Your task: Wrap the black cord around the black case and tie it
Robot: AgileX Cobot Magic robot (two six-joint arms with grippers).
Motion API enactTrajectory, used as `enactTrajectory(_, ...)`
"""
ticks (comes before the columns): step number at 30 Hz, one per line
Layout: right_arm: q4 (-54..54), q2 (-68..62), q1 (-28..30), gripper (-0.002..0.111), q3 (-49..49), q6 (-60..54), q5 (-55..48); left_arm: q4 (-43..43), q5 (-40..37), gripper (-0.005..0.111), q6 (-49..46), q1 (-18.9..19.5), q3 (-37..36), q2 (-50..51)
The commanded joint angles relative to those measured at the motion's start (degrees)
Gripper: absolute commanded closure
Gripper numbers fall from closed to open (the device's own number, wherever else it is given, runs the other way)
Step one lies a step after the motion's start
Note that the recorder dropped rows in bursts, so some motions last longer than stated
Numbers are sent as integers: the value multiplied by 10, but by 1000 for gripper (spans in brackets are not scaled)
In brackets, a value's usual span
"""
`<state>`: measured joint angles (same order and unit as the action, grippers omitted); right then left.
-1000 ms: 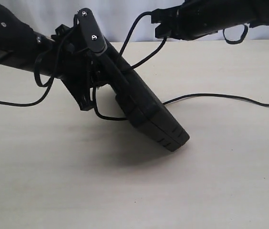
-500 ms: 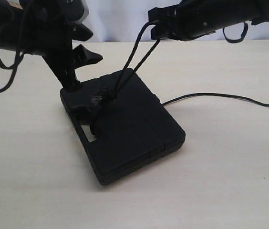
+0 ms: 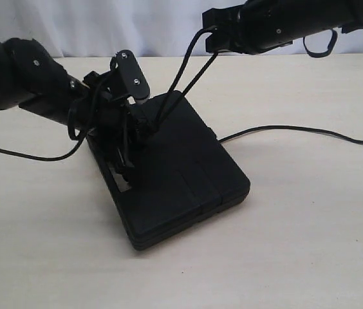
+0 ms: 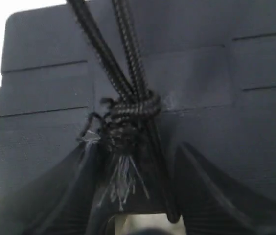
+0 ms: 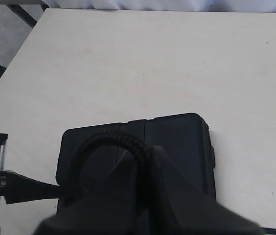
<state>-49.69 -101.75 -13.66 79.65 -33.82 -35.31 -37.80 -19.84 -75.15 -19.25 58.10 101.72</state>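
Centre of the pale beige table (image 3: 310, 219), and the flat rectangular matte black plastic case (image 3: 188, 174) lies flat, ribbed panels up, handle slot toward the left. Near that handle end the long thin black braided cord (image 3: 185, 77) is cinched into a knot (image 4: 133, 110), with its frayed greyish tuft (image 4: 121, 181) spilling out. Two strands rise taut to the upper right, where the right gripper (image 3: 210, 33) pinches the loop tight. The left gripper (image 4: 138, 152) is down at the case, fingers (image 4: 79, 196) spread wide either side of the knot.
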Motion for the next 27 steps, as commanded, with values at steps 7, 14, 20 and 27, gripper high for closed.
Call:
enactTrajectory(7, 2, 6, 5, 104, 4, 0, -4, -254, 32, 62, -196, -1, 0, 27)
enactTrajectory(14, 31, 6, 5, 97, 4, 32, -12, -382, 11, 107, -351, 5, -8, 28)
enactTrajectory(20, 184, 43, 41, 50, 4, 155, -22, -422, -55, 107, -423, 14, -8, 29)
enactTrajectory(27, 524, 68, 199, 47, 0, 416, -136, -413, -83, 107, -476, 12, -8, 29)
